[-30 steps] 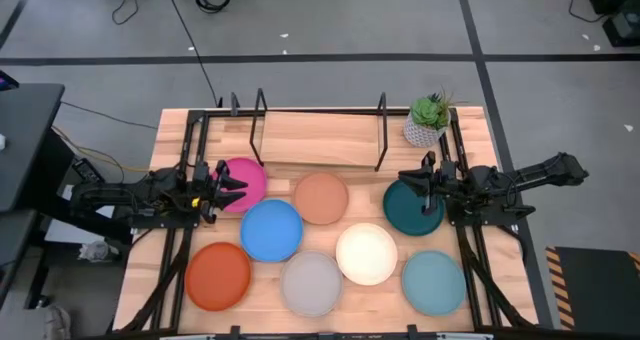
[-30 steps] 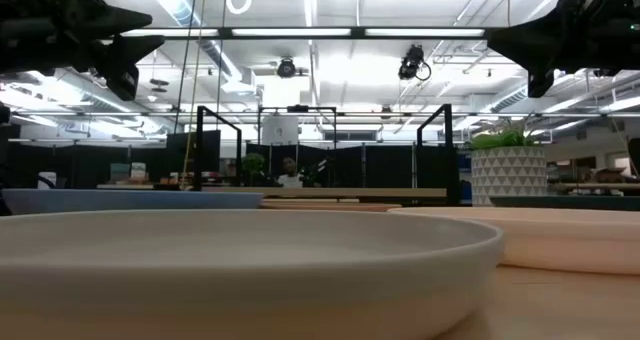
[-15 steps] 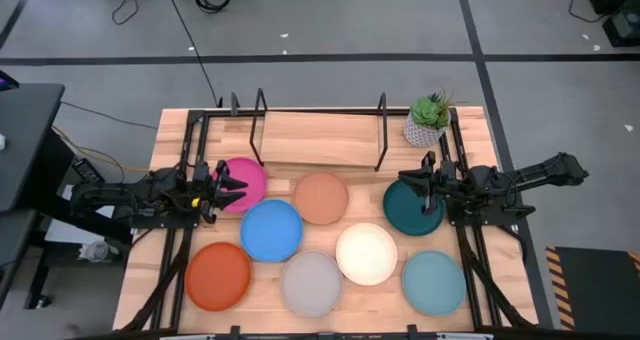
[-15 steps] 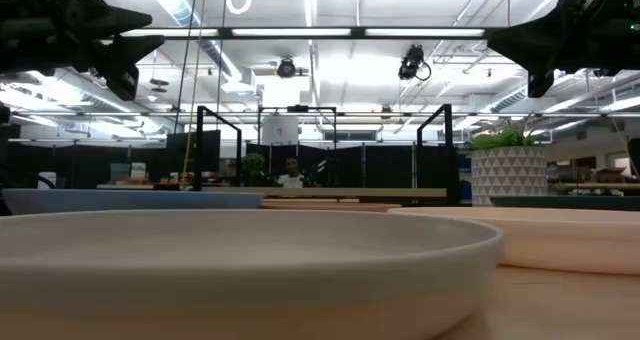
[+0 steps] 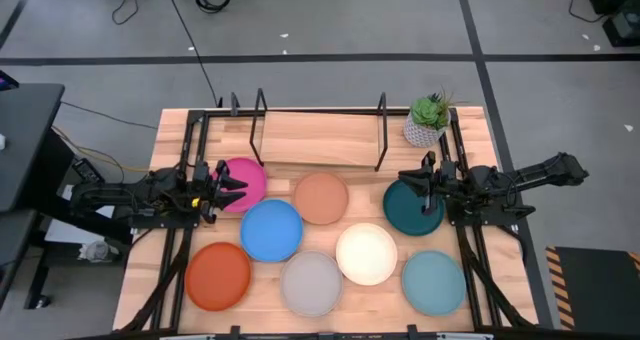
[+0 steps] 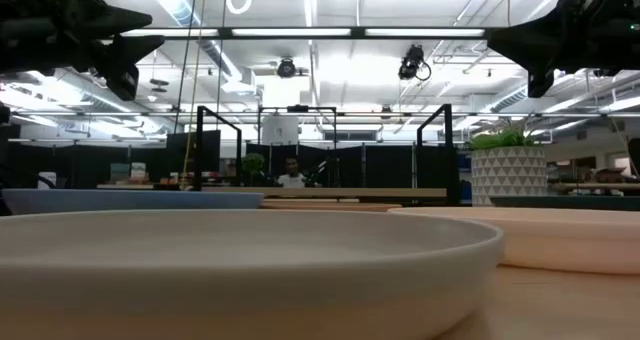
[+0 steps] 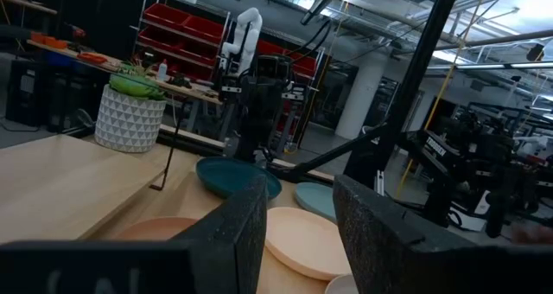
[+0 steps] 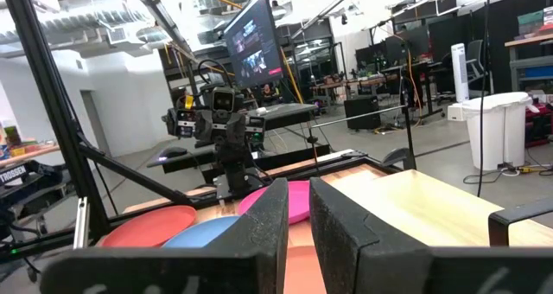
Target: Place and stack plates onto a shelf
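— Plates first: where are they all?

— All eight lie flat on the bench (image 5: 470, 280), none on the shelf (image 5: 318, 138). In the row nearest the shelf sit the pink plate (image 5: 243, 183), the tan plate (image 5: 321, 198) and the dark teal plate (image 5: 412, 207). The blue plate (image 5: 271, 230) and the cream plate (image 5: 366, 253) lie in the middle, and the orange plate (image 5: 217, 275), the grey plate (image 5: 311, 283) and the light blue plate (image 5: 434, 282) are along the front edge.

— And the shelf itself?

— It runs along the back of the bench, a pale plank with thin black hoops standing on it. A potted plant (image 5: 429, 120) stands at its right end.

— What are the arms doing?

— The left claw (image 5: 232, 186) hangs over the edge of the pink plate, its fingers (image 7: 238, 233) apart with a clear gap between them. The right claw (image 5: 418, 185) hangs over the edge of the dark teal plate, fingers (image 8: 341, 216) also apart, though the gap is narrower. Neither grips anything.

— Are they touching the plates?

— From table height both claws show high up, well clear of the plates. The grey plate fills the foreground there, with the cream plate just to its right.

— Anyone in the room?

— A person (image 6: 291, 172) shows far off, behind the bench.
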Controlling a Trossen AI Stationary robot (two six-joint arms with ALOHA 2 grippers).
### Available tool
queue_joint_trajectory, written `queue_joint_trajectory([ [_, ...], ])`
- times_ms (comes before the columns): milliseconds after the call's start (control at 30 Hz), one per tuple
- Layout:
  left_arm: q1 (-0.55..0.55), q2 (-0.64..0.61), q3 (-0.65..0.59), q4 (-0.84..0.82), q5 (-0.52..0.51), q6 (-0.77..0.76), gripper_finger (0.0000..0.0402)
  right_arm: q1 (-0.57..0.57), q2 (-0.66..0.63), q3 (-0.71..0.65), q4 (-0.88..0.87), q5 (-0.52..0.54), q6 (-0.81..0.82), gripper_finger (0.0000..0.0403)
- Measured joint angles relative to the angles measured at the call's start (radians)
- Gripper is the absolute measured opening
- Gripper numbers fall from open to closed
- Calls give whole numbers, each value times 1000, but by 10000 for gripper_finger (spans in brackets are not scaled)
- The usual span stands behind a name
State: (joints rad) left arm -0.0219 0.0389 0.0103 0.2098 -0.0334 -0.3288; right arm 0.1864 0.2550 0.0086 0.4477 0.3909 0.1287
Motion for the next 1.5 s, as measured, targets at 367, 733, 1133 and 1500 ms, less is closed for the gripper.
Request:
queue_joint_trajectory([
  [367,0,0,0,108,0,1,142,0,0,0,27,0,0,57],
  [733,2,0,0,182,-3,120,142,2,78,66,-55,-56,79,57],
  [1133,2,0,0,157,-76,194,142,69,526,409,-719,-43,254,57],
  [1500,2,0,0,159,-81,194,142,119,969,672,-1020,-179,331,111],
])
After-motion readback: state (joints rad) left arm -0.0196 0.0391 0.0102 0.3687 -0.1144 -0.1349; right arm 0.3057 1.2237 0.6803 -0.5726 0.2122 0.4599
